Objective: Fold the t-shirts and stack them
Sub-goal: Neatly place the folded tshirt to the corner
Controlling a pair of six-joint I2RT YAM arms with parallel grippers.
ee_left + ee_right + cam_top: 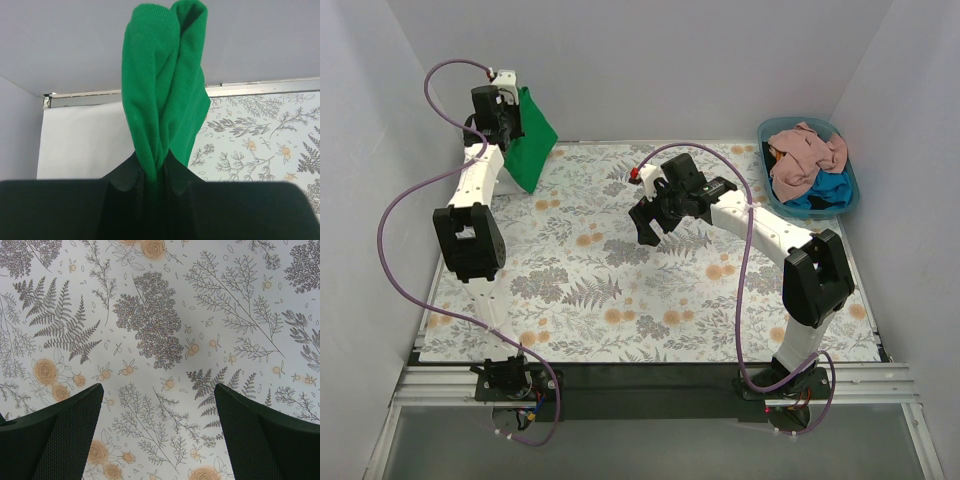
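My left gripper [508, 112] is raised at the far left corner of the table and is shut on a bright green t-shirt [531, 142]. The shirt hangs from it in a bunch down to the table. In the left wrist view the green cloth [165, 95] is pinched between the jaws of the left gripper [156, 172]. A salmon-pink t-shirt [807, 150] and a blue t-shirt [827, 192] lie crumpled in the tub. My right gripper [656, 220] hovers open over the middle of the table. Only floral covering shows between the fingers of the right gripper [159, 390].
The blue plastic tub [853, 192] stands at the far right corner. The floral table covering [620, 290] spans the work area, with white walls on three sides. Purple cables loop from both arms.
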